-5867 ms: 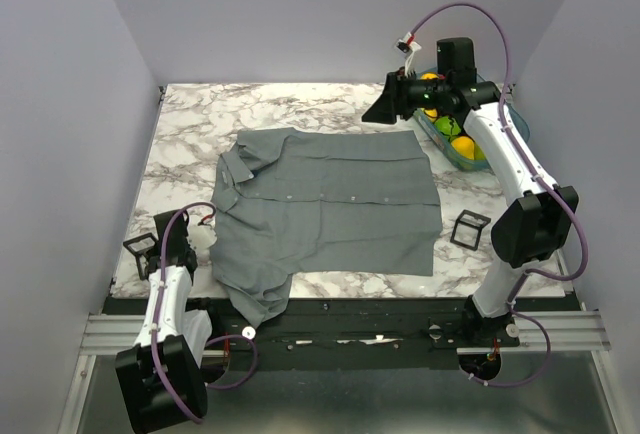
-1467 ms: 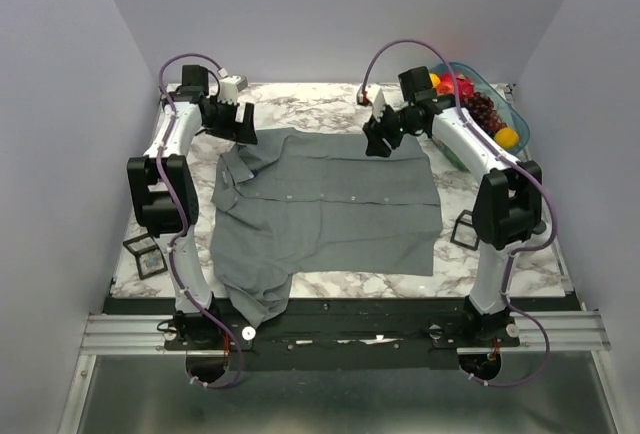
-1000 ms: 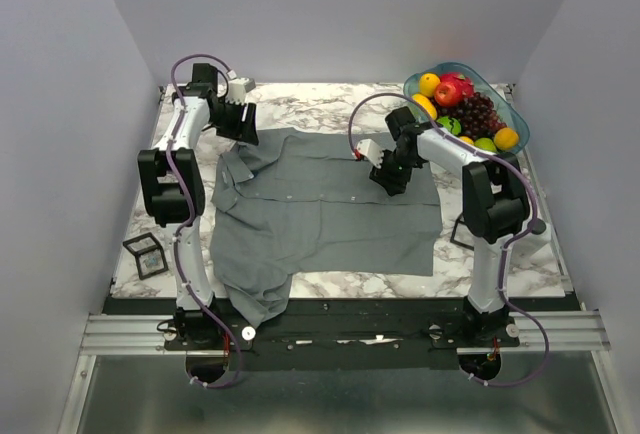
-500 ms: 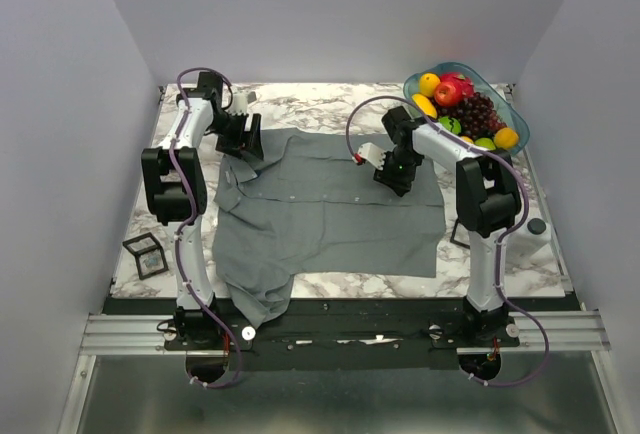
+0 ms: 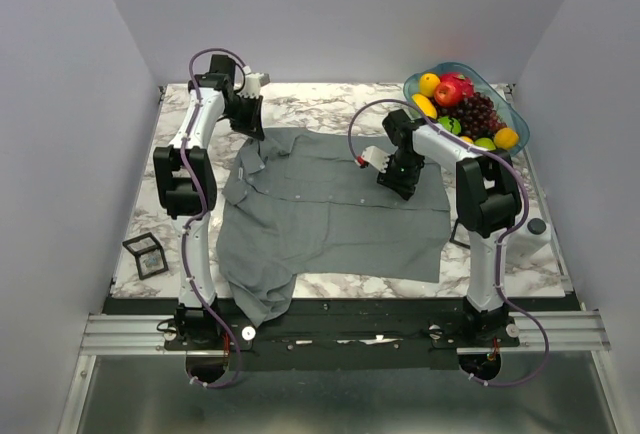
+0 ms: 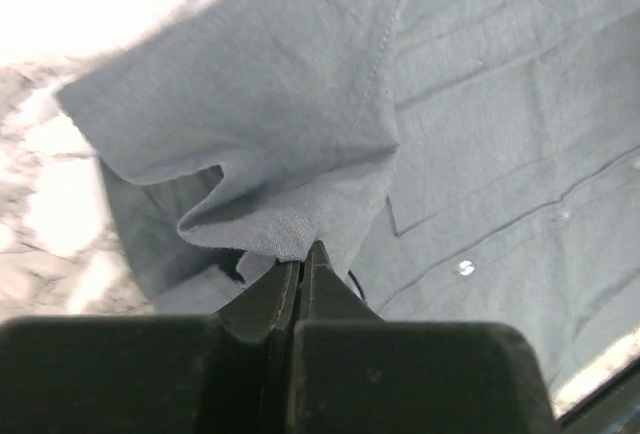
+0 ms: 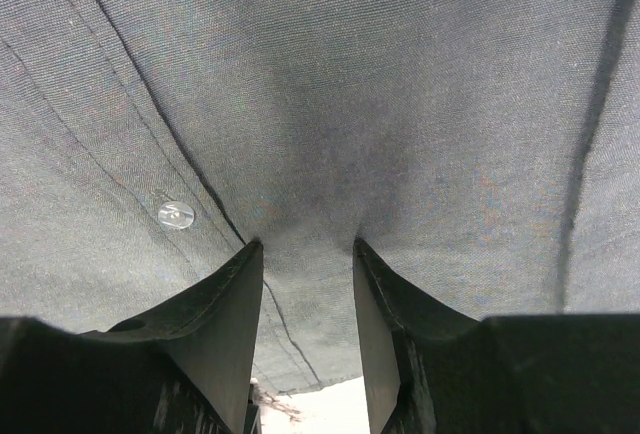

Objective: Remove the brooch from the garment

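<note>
- The left tool is clenched on a fold of the shirt at its far-left corner, by the collar. The pinched cloth rises to a small peak at the tips.
- The right tool stands released, its two fingers apart and pressed down on flat cloth on the far-right part of the shirt. A pale button sits just left of them.
- The brooch shows in none of the views, so its place on the shirt cannot be told. It may be under a fold or behind an arm.
- Risk: neither tool is seen near a blue pin, so a squeeze by the right tool would likely catch only cloth, or the button mistaken for the pin.
- Risk: the left pinch looks shallow, right at the fingertips, and a pull could let the fold slip free.
- Risk: the right tool only presses and does not hold. A strong lift on the left could drag the whole shirt across the table and bunch it, hiding the brooch further.
- Risk: the near-left sleeve lies at the table's near edge, and a shift that way could slide it off.
</note>
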Controlling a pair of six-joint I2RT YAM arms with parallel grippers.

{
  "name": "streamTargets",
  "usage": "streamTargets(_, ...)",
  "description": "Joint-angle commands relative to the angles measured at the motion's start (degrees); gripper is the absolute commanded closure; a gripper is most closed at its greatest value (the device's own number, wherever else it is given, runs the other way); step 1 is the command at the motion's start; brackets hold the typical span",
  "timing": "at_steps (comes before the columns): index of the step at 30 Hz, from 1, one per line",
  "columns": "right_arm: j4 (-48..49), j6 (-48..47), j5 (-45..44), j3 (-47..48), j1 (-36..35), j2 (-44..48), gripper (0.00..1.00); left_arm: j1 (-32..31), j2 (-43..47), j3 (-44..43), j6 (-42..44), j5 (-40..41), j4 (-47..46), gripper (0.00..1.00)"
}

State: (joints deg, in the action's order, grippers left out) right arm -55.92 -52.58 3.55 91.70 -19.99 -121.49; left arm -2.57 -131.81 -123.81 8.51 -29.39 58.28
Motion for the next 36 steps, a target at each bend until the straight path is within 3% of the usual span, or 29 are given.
streamTargets(1,-2.26,0.19,-1.53,-1.70,0.12,-1.99,0.51,1.07,-1.78,-4.07,1.42,-1.20,-2.73,1.00)
streamTargets(5,-2.44,0.46,-1.62,-1.35,0.12,-2.26,0.51,1.07,-3.10,-5.30,0.28,4.31,-4.23,0.98)
streamTargets(7,-2.79,0.63,-1.79,-1.00,0.12,-2.52,0.51,1.16,-3.80,-6.26,0.36,6.79,-4.58,0.82)
streamTargets(8,-2.88,0.89,-1.79,-0.82,0.12,-2.61,0.51,1.25,-3.89,-6.62,0.62,8.45,-4.58,0.70)
streamTargets(10,-3.14,1.16,-1.97,-0.39,0.13,-2.87,0.51,1.95,-3.37,-6.80,0.45,8.82,-5.37,0.59)
streamTargets(12,-3.58,1.60,-2.06,-0.12,0.12,-3.14,0.52,2.04,-0.31,-5.49,0.01,4.46,-6.86,0.48)
streamTargets(16,-4.55,2.92,0.04,1.28,0.12,-2.17,0.52,4.59,10.23,10.37,1.15,-7.48,-16.34,0.35)
streamTargets(19,-5.86,4.41,2.15,3.30,0.13,-2.00,0.51,3.54,14.73,17.87,2.03,-10.86,-20.31,0.35)
streamTargets(21,-6.30,5.11,2.77,4.88,0.04,-1.82,0.51,2.75,14.22,18.69,2.47,-9.56,-18.65,0.42)
streamTargets(27,-7.36,5.91,4.97,7.09,-0.14,-1.12,0.51,0.20,11.23,18.34,0.63,-2.34,-17.41,0.48)
streamTargets(36,-7.89,6.43,6.55,8.32,-0.23,-1.56,0.51,-0.51,5.60,10.96,7.83,3.35,-8.10,0.52)
